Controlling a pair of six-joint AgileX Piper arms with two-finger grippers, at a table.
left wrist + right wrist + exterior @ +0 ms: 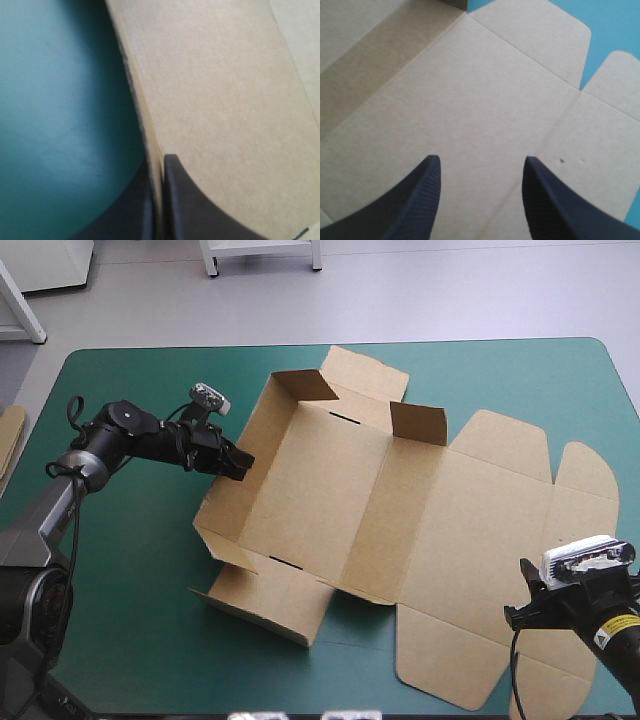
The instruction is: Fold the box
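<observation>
Black fingers of your left gripper [158, 161] are clenched on the raised side wall of the brown box [330, 490]. The wall's edge runs straight ahead from between them. To the outer side of that gripper you see the teal-green surface [50, 100], and to the inner side the box's floor.

Your right gripper [481, 162] is released, its fingers spread wide over flat board. Under it and ahead of it lies the lid panel, with a crease running forward between the fingers. Rounded tabs sit farther ahead, at the lid's outer edge.

From above, the box stretches across the middle of the surface between your two grippers, which are well apart. Its tray end is by the left gripper and has two short flaps [418, 423] standing up on the far side. Its lid end lies flat by the right gripper. Behind your left arm, a piece of more board [9, 436] shows at the surface's edge.
</observation>
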